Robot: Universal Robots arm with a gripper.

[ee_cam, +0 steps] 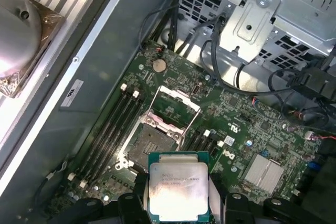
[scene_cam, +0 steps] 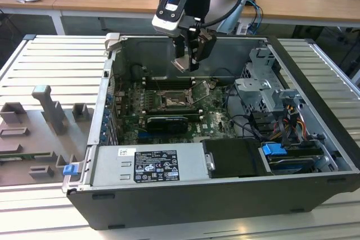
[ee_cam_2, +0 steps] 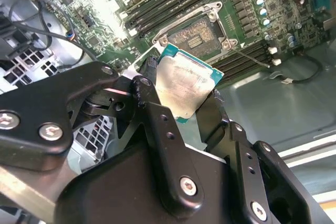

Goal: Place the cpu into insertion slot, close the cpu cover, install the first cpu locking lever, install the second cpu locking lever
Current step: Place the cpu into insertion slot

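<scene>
My gripper (scene_cam: 188, 60) hangs over the open computer case, above the green motherboard. It is shut on the cpu (ee_cam: 178, 187), a flat square chip with a pale silver top and a green rim, clamped at two opposite edges between the black fingers (ee_cam_2: 149, 85). In the second wrist view the cpu (ee_cam_2: 184, 82) sits apart from the insertion slot (ee_cam_2: 197, 32). The insertion slot (ee_cam: 148, 145) is bare, its dark contact field showing; in the exterior view the slot (scene_cam: 171, 101) lies below the gripper. The cpu cover (ee_cam: 178, 96), a silver frame with a window, stands swung up off the slot.
Long black memory slots (ee_cam: 107, 129) flank the socket. A metal drive cage (ee_cam: 273, 19) and black cables (ee_cam: 210, 51) stand close by. The power supply (scene_cam: 149, 164) lies along the case's near side. Grey fixtures (scene_cam: 48, 111) rest on the slatted table at the exterior view's left.
</scene>
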